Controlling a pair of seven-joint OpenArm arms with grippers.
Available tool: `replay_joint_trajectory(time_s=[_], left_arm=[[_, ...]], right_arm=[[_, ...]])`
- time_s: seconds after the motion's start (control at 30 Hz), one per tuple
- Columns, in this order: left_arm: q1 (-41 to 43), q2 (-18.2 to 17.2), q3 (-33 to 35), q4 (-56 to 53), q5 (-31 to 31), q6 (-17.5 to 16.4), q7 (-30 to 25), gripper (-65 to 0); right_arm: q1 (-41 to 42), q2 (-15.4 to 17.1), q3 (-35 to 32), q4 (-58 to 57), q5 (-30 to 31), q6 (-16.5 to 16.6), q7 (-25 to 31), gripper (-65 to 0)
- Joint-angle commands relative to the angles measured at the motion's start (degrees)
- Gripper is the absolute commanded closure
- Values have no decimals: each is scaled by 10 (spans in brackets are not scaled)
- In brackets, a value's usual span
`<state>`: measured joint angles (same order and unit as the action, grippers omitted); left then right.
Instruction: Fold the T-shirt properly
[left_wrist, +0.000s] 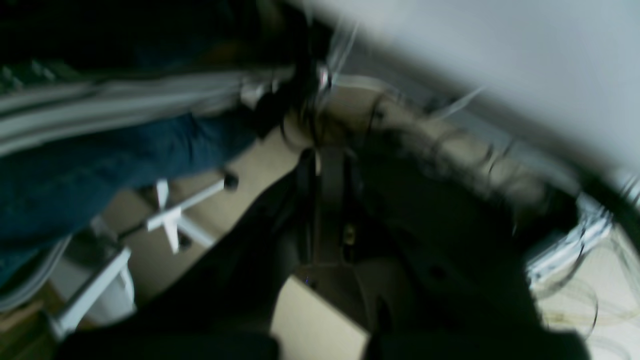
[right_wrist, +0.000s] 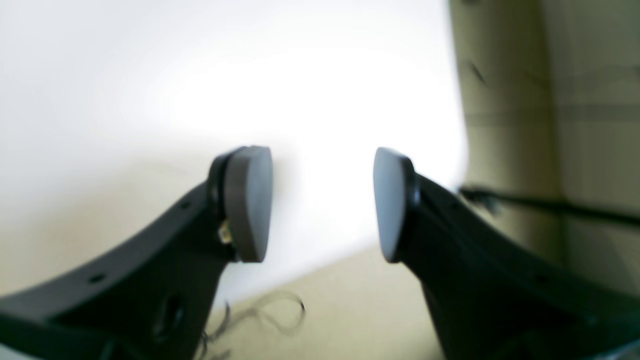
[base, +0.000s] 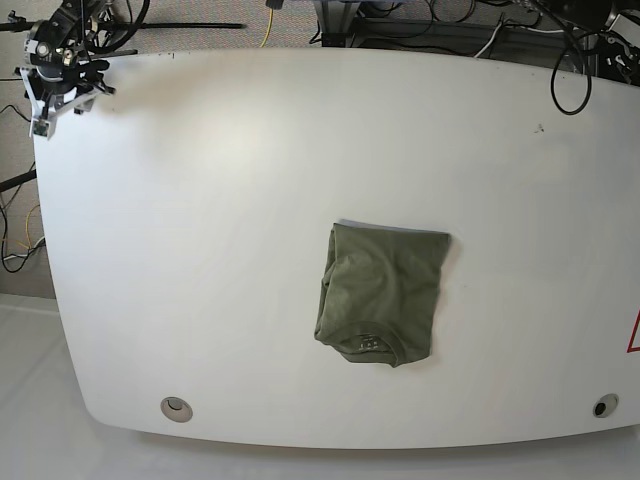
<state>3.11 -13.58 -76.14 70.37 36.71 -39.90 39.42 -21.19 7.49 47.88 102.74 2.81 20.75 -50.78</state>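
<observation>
The olive-green T-shirt lies folded into a compact rectangle a little right of the middle of the white table, neck label near its front edge. My right gripper hovers over the table's far left corner, well away from the shirt. The right wrist view shows that gripper open, with nothing between its pads. My left gripper is a dark blur in the left wrist view, fingers together and empty, facing the floor and cables off the table. The shirt is not in either wrist view.
Two round holes sit near the table's front corners. Cables trail along the far edge. A red mark shows at the right edge. A white chair base stands on the floor.
</observation>
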Motion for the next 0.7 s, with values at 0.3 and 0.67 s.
replay_joint_trajectory(time_s=[0.3, 0.67], left_arm=[[50, -72, -14, -188, 20, 5, -50, 0], [91, -77, -40, -265, 23, 6, -122, 0]], right_arm=[[3, -63, 25, -119, -194, 4, 108, -301], [8, -87, 24, -281, -249, 5, 208, -301]])
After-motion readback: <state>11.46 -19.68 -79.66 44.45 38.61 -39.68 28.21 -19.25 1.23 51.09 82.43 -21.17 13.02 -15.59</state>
